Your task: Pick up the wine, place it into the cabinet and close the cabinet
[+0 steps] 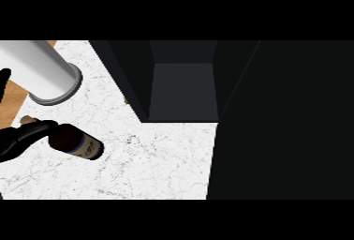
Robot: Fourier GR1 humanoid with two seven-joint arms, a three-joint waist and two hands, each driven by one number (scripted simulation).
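Reaching my open left hand (24,138) to the wine bottle (77,143), I am about to grip its upper part at the tabletop's (152,159) left side for carrying. Further right, the cabinet (183,89) stands open to receive it.

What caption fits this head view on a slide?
Left hand open at the wine bottle, left of the open dark cabinet.
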